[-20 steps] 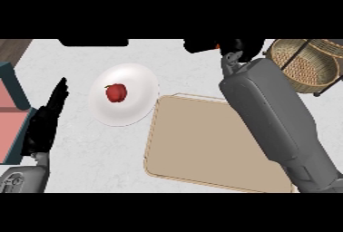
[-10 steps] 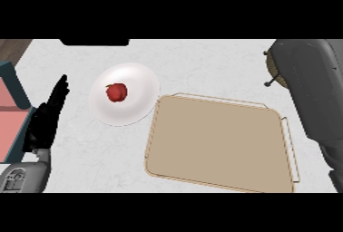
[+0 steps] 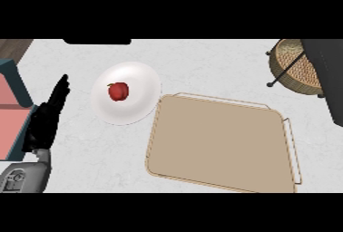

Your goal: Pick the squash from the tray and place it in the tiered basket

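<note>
The left hand (image 3: 46,118), black, is seen at the left edge of the head view, on top of a grey forearm (image 3: 25,176) that enters from the near-left corner; its fingers are held straight and close together, pointing away toward the far side, and nothing is held in them. Just to the right of this hand, on the pale marbled counter top (image 3: 94,158), a round white plate (image 3: 127,93) is set, and a small red fruit with a dark stem (image 3: 119,91) is seen lying a little left of the plate's middle. The plate's right rim is seen touching or just overlapping the far-left corner of a large flat tan tray with a thin raised rim (image 3: 221,142), which is spread across the near middle and right of the counter; its surface is shown bare. At the far right, a round woven basket on a dark wire frame (image 3: 298,68) is placed well apart from the plate, beyond the tray's far-right corner. A broad dark grey arm (image 3: 328,77) is shown along the right edge, covering part of the basket's right side; the right hand itself is not seen in the view. The squash cannot be made out anywhere: it is not seen on the tray, and whether it lies in the basket cannot be told. At the left edge, behind the left hand, a teal and pink surface (image 3: 12,113) is partly shown.
</note>
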Robot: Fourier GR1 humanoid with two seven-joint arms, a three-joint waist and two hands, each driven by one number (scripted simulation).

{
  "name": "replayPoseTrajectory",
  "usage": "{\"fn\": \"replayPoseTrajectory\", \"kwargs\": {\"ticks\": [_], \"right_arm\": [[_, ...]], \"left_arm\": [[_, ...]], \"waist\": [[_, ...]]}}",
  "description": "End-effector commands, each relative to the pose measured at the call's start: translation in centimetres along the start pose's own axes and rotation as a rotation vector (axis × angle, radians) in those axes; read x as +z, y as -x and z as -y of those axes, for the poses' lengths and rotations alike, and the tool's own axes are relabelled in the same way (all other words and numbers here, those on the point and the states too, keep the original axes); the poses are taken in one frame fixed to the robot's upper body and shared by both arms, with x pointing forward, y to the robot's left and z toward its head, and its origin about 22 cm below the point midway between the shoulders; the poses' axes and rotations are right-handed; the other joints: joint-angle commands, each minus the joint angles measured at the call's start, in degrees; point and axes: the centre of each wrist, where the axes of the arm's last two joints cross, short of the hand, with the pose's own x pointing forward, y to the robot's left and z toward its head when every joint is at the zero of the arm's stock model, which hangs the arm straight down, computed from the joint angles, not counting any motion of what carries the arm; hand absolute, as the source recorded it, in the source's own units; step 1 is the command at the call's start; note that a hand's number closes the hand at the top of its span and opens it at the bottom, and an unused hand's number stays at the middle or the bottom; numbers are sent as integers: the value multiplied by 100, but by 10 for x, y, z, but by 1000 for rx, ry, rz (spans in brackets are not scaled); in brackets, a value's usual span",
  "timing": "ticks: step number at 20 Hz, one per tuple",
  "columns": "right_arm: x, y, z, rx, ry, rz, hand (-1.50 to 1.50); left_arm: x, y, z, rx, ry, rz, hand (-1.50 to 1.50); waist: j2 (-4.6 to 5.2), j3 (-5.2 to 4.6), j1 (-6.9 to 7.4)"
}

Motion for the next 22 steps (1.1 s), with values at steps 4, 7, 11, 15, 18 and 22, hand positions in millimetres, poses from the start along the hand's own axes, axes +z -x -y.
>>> {"fn": "replayPoseTrajectory", "kwargs": {"ticks": [4, 7, 11, 15, 18, 22], "right_arm": [[-34, 50, 7, 275, 56, -63, 150], [-42, 75, 6, 288, 58, -65, 150], [-50, 80, 13, 248, 17, -15, 150], [-49, 116, -7, 212, -67, 0, 150], [-50, 125, -12, 139, -106, -11, 150], [-52, 146, -15, 100, -172, -35, 150]], "left_arm": [[-3, 13, 10, -8, -4, 4, 0], [-7, -5, -2, -2, 0, 14, 0], [4, 11, -12, 5, 4, -12, 0], [-7, -10, 4, -1, 2, 6, 0], [-6, -8, 4, 19, 4, -2, 0], [-2, -7, 12, -11, 1, 16, 0]], "waist": [[29, -3, 19], [11, 1, 15], [0, 0, 14], [8, 5, 3], [10, 6, 21], [31, 8, 55]]}}
